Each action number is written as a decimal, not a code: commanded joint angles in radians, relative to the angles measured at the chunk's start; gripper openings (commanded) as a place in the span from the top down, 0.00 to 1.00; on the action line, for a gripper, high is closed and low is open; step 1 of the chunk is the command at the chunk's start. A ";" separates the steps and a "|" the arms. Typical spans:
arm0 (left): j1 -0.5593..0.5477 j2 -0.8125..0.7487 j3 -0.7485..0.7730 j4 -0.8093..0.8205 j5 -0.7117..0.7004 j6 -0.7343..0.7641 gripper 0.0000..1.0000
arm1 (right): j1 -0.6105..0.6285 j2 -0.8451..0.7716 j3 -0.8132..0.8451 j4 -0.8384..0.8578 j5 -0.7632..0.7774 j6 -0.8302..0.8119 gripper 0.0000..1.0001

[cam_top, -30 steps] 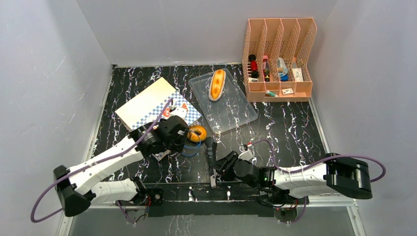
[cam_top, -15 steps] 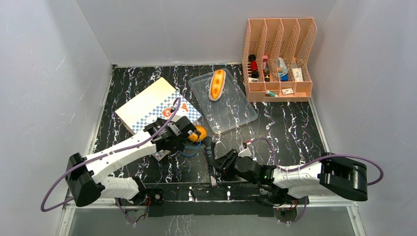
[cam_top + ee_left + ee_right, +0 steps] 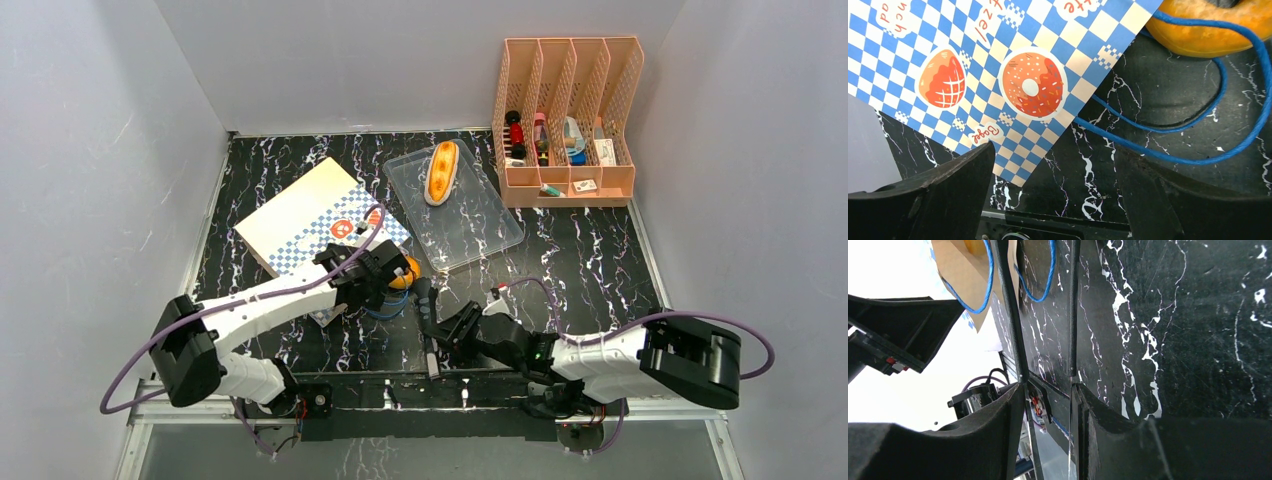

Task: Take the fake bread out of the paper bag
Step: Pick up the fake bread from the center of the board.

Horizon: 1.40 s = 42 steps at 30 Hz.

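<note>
Golden ring donut point(image 3: 1208, 22) lies just right of left end effector point(image 3: 1054, 152) (fingers apart, empty), beside paper bag point(image 3: 998, 60) mouth; left arm nearer.

donut point(image 3: 405, 272) beside paper bag point(image 3: 300, 210), bun point(image 3: 441, 172) on tray point(image 3: 485, 228)

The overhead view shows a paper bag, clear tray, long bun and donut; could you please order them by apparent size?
1. paper bag, partly covered, so only narrowly ahead
2. clear tray
3. long bun
4. donut, partly hidden by the left gripper
</note>
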 commanded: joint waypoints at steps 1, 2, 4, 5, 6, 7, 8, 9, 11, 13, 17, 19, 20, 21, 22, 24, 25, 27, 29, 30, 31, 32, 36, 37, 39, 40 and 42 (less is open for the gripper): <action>-0.003 0.020 -0.025 0.009 -0.034 -0.011 0.10 | -0.004 0.035 0.032 0.118 -0.046 0.017 0.64; -0.002 0.023 -0.029 0.013 -0.035 -0.013 0.09 | -0.004 0.048 0.031 0.134 -0.052 0.020 0.64; -0.003 0.027 -0.032 0.015 -0.041 -0.025 0.06 | -0.004 0.062 0.035 0.153 -0.061 0.023 0.64; -0.002 0.026 -0.031 0.014 -0.042 -0.030 0.05 | -0.004 0.071 0.038 0.161 -0.065 0.023 0.64; -0.003 0.022 -0.029 0.011 -0.045 -0.040 0.05 | -0.004 0.077 0.041 0.168 -0.068 0.023 0.64; -0.003 0.015 -0.026 0.010 -0.047 -0.046 0.05 | -0.004 0.082 0.044 0.173 -0.070 0.023 0.64; -0.003 0.002 -0.025 0.013 -0.047 -0.048 0.04 | -0.005 0.084 0.048 0.178 -0.071 0.022 0.64; -0.002 -0.013 -0.026 0.020 -0.044 -0.046 0.04 | -0.006 0.087 0.051 0.179 -0.073 0.020 0.64; -0.004 -0.036 -0.027 0.036 -0.036 -0.038 0.03 | -0.007 0.085 0.057 0.182 -0.076 0.018 0.64; -0.004 -0.048 -0.015 0.033 -0.024 -0.038 0.02 | -0.007 0.077 0.057 0.181 -0.080 0.017 0.64; -0.005 -0.071 -0.017 0.029 -0.004 -0.049 0.02 | -0.009 0.048 0.053 0.163 -0.076 0.014 0.64; -0.004 -0.075 -0.028 0.031 0.000 -0.057 0.02 | -0.013 0.037 0.049 0.157 -0.075 0.014 0.64; -0.005 -0.075 -0.031 0.029 0.006 -0.062 0.02 | -0.016 0.032 0.046 0.155 -0.077 0.014 0.64; -0.005 -0.077 -0.030 0.024 0.009 -0.070 0.02 | -0.019 0.027 0.044 0.156 -0.080 0.014 0.64; -0.008 -0.082 -0.028 0.017 0.009 -0.078 0.02 | -0.022 0.026 0.042 0.156 -0.083 0.014 0.64; -0.019 -0.104 -0.028 0.017 0.008 -0.085 0.02 | -0.028 0.023 0.043 0.158 -0.093 0.014 0.64; -0.021 -0.115 -0.027 0.019 0.008 -0.086 0.01 | -0.031 0.025 0.042 0.164 -0.099 0.014 0.64; -0.022 -0.124 -0.022 0.014 0.007 -0.089 0.02 | -0.036 0.035 0.039 0.182 -0.114 0.020 0.64; -0.027 -0.121 -0.015 0.002 0.004 -0.097 0.02 | -0.037 0.048 0.033 0.202 -0.128 0.030 0.64; -0.030 -0.117 -0.013 0.001 0.001 -0.099 0.02 | -0.037 0.057 0.028 0.218 -0.138 0.038 0.64; -0.033 -0.112 -0.013 0.000 0.000 -0.101 0.02 | -0.037 0.069 0.022 0.236 -0.145 0.045 0.64; -0.034 -0.108 -0.012 0.000 -0.002 -0.104 0.02 | -0.037 0.079 0.014 0.253 -0.152 0.053 0.64; -0.044 -0.099 -0.011 0.008 -0.011 -0.110 0.02 | -0.037 0.134 -0.007 0.332 -0.189 0.086 0.64; -0.045 -0.096 -0.008 0.008 -0.014 -0.112 0.02 | -0.037 0.149 -0.012 0.356 -0.196 0.094 0.64; -0.048 -0.091 -0.001 0.007 -0.023 -0.116 0.02 | -0.037 0.180 -0.019 0.395 -0.204 0.107 0.64; -0.048 -0.091 0.002 0.006 -0.027 -0.116 0.02 | -0.037 0.194 -0.021 0.414 -0.207 0.114 0.64; -0.051 -0.092 0.009 0.006 -0.032 -0.118 0.02 | -0.038 0.222 -0.019 0.447 -0.217 0.121 0.64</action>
